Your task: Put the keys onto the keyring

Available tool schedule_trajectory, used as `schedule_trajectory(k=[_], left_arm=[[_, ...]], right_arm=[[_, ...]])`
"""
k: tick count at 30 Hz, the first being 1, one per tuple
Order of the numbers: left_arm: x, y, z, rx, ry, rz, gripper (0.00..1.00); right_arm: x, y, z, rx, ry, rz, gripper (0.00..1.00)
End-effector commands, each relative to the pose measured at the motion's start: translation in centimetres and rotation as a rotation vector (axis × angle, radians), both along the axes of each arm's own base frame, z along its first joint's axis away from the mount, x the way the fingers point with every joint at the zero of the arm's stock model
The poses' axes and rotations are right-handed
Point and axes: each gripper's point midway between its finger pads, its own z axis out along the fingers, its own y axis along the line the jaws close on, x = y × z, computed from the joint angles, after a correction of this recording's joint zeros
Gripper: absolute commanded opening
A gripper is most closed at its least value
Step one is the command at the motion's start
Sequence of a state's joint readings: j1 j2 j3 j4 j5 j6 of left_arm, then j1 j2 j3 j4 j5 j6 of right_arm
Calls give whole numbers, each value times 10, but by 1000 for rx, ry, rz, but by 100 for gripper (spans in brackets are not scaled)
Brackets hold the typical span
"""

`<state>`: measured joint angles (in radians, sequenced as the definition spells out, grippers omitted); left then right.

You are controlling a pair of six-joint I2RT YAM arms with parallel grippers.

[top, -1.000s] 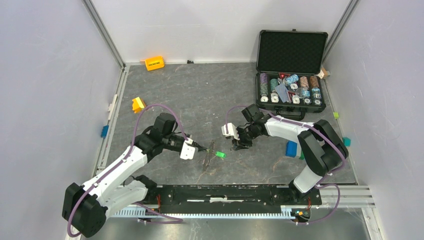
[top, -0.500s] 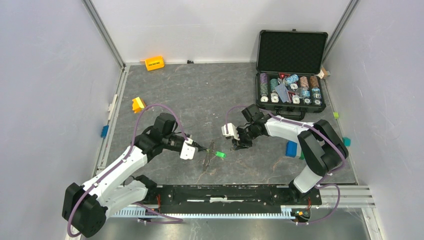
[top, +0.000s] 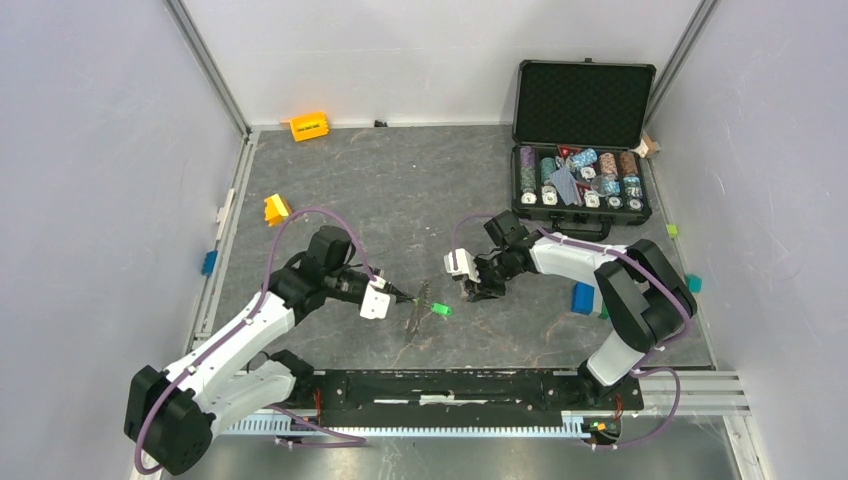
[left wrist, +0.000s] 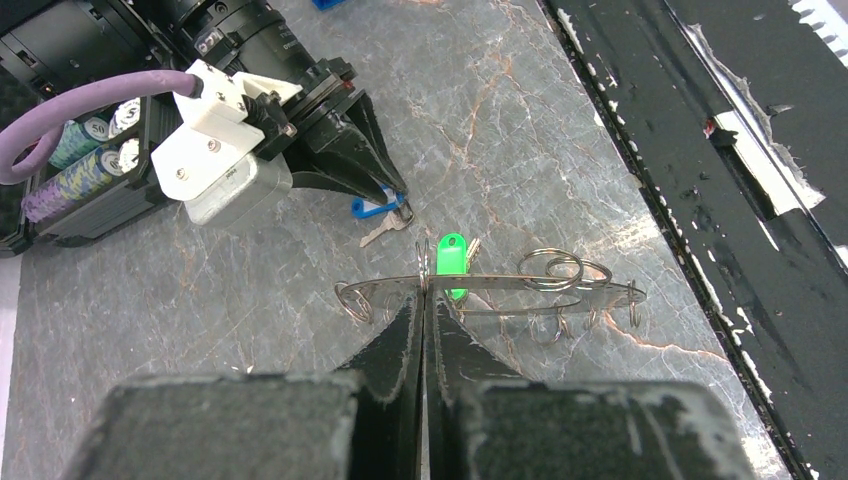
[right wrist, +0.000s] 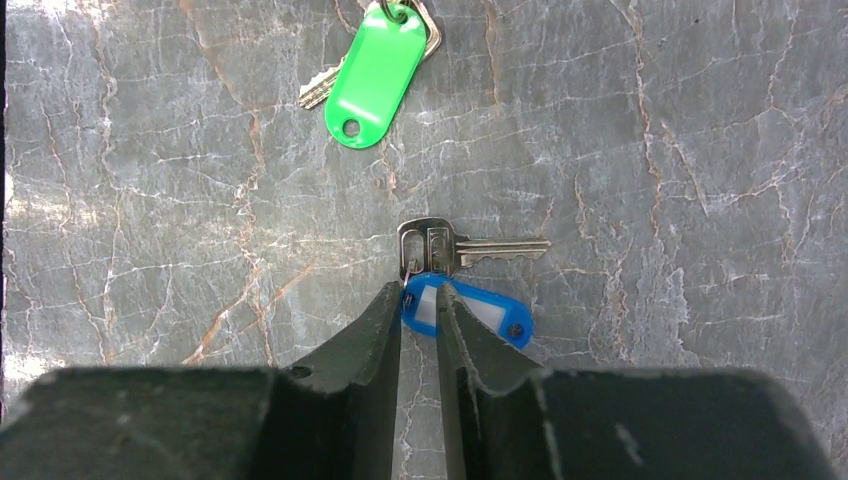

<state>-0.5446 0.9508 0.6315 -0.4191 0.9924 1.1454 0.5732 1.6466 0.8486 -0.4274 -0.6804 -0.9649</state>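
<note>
My left gripper (left wrist: 425, 296) is shut on the rim of the keyring (left wrist: 560, 284), a thin grey ring with small wire loops, held edge-on well above the table (top: 400, 200). The green key (left wrist: 452, 264) sits right behind that grip; the right wrist view shows its green tag (right wrist: 375, 75) lying flat. The blue key (right wrist: 470, 312) lies on the table, its silver blade (right wrist: 500, 247) pointing right. My right gripper (right wrist: 419, 298) is down on it, jaws a narrow gap apart, straddling the ring end of the blue tag. From above, the right gripper (top: 477, 292) hides this key.
An open black case (top: 583, 100) of poker chips stands at the back right. Loose blocks lie about: orange (top: 309, 126), yellow (top: 275, 209), blue (top: 583, 297). The black rail (top: 450, 388) with the arm bases runs along the near edge.
The right gripper's jaws have drawn closer together around the blue tag's end. The left gripper and keyring have not moved.
</note>
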Motion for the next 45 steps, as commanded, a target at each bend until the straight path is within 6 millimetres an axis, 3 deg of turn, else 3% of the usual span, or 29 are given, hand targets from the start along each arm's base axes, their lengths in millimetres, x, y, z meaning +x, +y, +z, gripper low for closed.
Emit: schedule_trajectory(k=[1, 15, 21, 27, 34, 45], left_arm=[[0, -3, 16, -45, -32, -20, 2], [0, -3, 14, -43, -24, -25, 2], [-1, -4, 13, -43, -20, -29, 2], [-1, -4, 13, -44, -13, -33, 2], [-1, -9, 17, -56, 19, -55, 2], [-4, -22, 40, -94, 57, -161, 2]], right_arm=[[1, 2, 3, 16, -3, 6, 23], [6, 5, 11, 29, -13, -2, 7], [8, 10, 25, 68, -29, -4, 0], [8, 12, 41, 108, -42, -2, 0], [5, 17, 70, 176, -85, 23, 0], [11, 19, 143, 262, -319, 114, 0]])
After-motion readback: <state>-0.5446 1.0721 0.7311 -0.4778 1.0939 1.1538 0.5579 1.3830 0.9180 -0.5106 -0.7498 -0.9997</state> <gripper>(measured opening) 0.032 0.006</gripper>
